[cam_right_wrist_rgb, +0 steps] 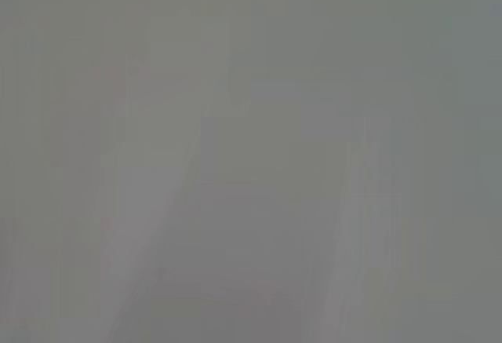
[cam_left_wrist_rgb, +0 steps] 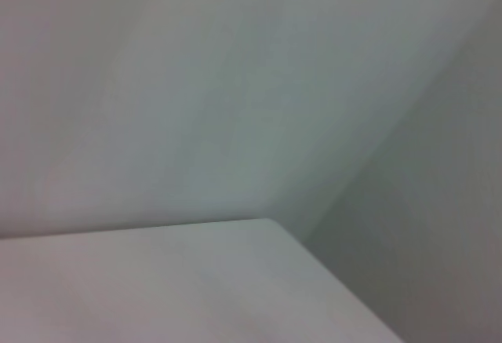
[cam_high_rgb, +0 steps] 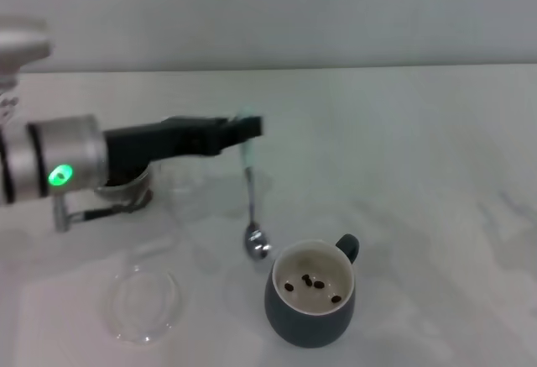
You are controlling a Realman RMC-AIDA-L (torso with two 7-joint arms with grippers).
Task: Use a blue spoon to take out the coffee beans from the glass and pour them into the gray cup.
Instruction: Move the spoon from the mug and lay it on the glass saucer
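Across the head view, the white tabotop lies bare to the right and toward its far edge at the wall. From the left, the left gripper clamps the pale handle of the blue spoon, which hangs bowl-down just beside the gray cup. A few coffee beans lie inside that cup. The glass sits partly hidden under the arm, a flat clear dish nearer.

Left wrist view: a tabletop corner against wall.

Right wrist view: featureless gray; right gripper unseen.

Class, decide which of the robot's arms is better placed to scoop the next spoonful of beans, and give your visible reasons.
Left. The left gripper already holds the blue spoon, beside the gray cup. The right arm is out of view.
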